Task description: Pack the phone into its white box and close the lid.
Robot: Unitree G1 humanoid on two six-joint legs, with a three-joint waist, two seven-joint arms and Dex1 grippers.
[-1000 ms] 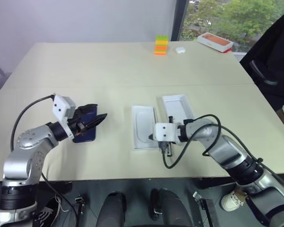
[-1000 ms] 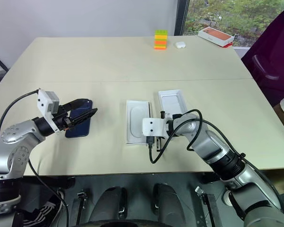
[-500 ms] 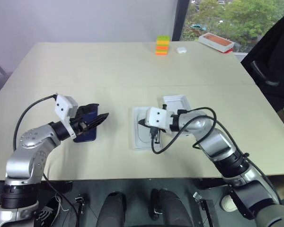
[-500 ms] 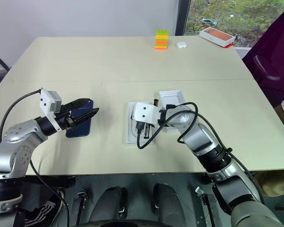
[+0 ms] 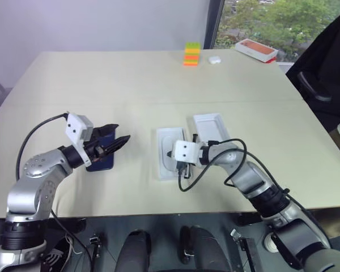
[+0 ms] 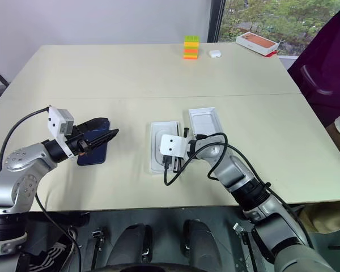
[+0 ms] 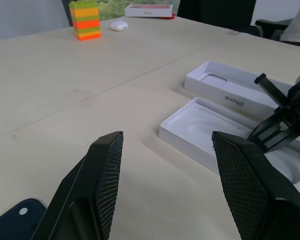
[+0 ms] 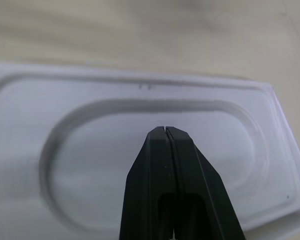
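Left gripper (image 5: 114,143): fingers apart, holding nothing, poised well above the table (image 5: 130,85). The phone (image 5: 102,157) lies flat on the table directly beneath it, no contact visible.

Centre: thin white insert (image 5: 169,148) with an oval recess lies flat. Right gripper (image 8: 166,131): its 2 fingers pressed together, empty, tips over the oval recess; contact with the insert cannot be determined.

Just right of the insert, nearly touching: white rectangular shell (image 5: 211,127), open side up. Whether it is the white box or the lid cannot be told.

Far edge: coloured block stack (image 5: 192,54), small white case (image 5: 215,59), orange-topped box (image 5: 256,49).
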